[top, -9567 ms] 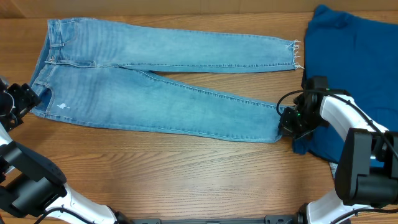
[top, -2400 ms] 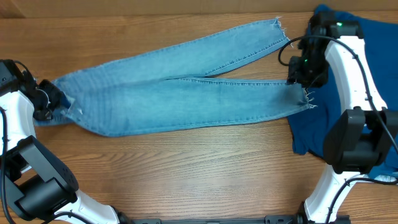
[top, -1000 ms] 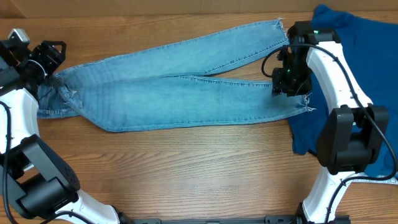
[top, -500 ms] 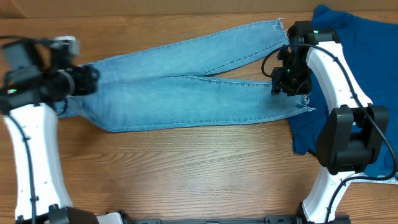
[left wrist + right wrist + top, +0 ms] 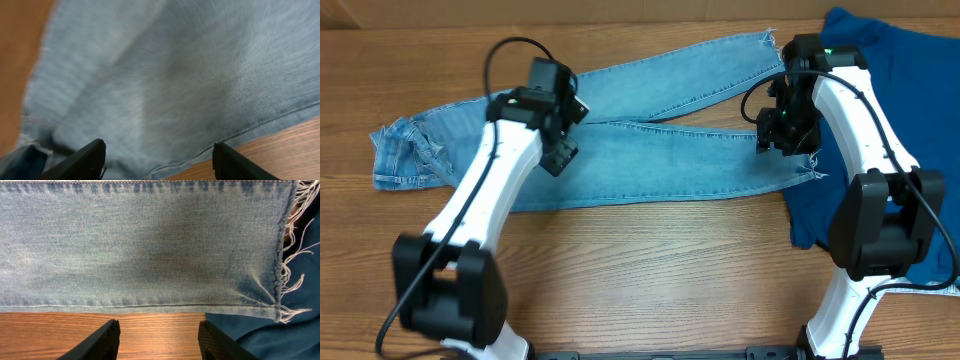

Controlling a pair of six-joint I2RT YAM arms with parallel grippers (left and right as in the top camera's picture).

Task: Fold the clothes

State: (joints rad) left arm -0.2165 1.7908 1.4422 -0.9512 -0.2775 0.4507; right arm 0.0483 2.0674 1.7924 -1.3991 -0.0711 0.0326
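Change: we are seeing the left gripper [image 5: 560, 152] now over the thighs of the jeans [image 5: 660, 165], no longer at the waist; the right gripper [image 5: 159, 341] is staying by the hem.
Left fingers [image 5: 82, 161]: standing wide apart, gripping nothing, denim below.
Right fingers [image 5: 102, 340]: also spread wide, empty, above the frayed hem [image 5: 282, 255].
Jeans: lying across the wooden table [image 5: 650, 270], waist crumpled at the left, lower hem reaching the dark blue garment [image 5: 890, 70].

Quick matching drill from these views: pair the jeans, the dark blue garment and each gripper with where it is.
1 jeans
2 dark blue garment
3 left gripper
4 right gripper

a open, near the frayed hem
b far right of the table
c open, above the thigh area
d stretched across the table

Pairs: 1-d, 2-b, 3-c, 4-a
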